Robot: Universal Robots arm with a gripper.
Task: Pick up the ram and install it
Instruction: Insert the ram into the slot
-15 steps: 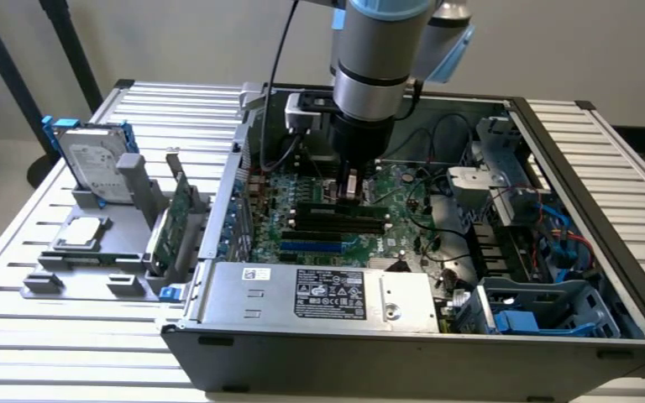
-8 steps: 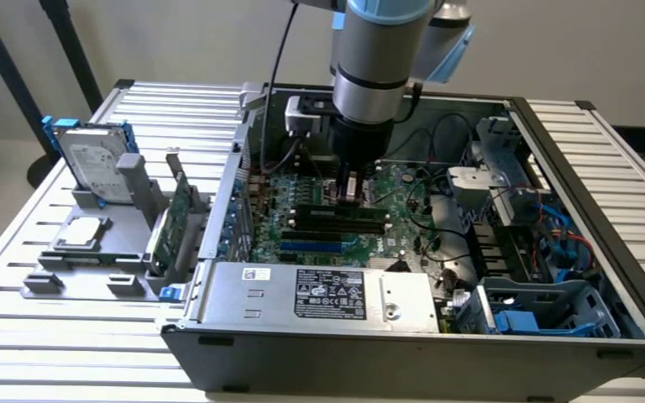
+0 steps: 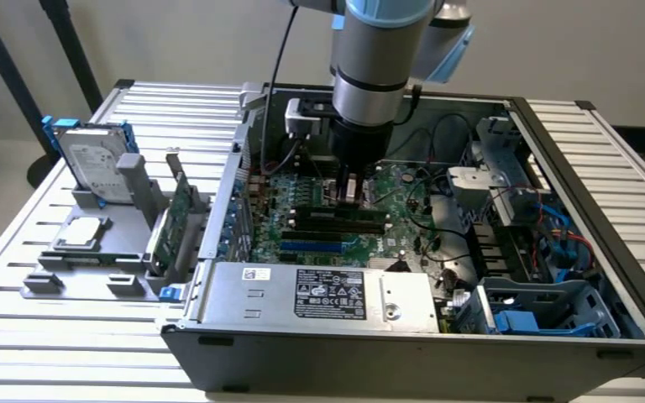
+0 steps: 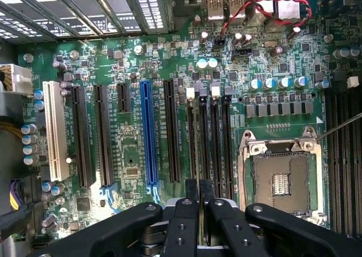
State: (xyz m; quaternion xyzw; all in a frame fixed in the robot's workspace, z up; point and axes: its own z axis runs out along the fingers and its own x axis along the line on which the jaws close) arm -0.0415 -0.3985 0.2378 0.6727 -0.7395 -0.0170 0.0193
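Note:
My gripper [image 3: 352, 191] reaches down into the open computer case [image 3: 591, 151], over the motherboard [image 3: 300, 243]. Its black fingers [image 4: 185, 211] stand close together, shut on the ram [image 4: 197, 149], a thin stick seen edge-on that runs along the black memory slots [image 4: 218, 144]. From the exterior view the ram [image 3: 339, 211] is a narrow green strip just under the fingers, lying along those slots. Whether it sits fully down in a slot I cannot tell.
Beside the slots lies the CPU socket [image 4: 281, 178]. A blue slot [image 4: 148, 132] and a white slot [image 4: 54, 129] lie on the other side. On the exterior view's left, a grey holder carries a tall green card [image 3: 179, 220] and a hard drive [image 3: 93, 164]. The power supply [image 3: 312, 294] fills the case's front.

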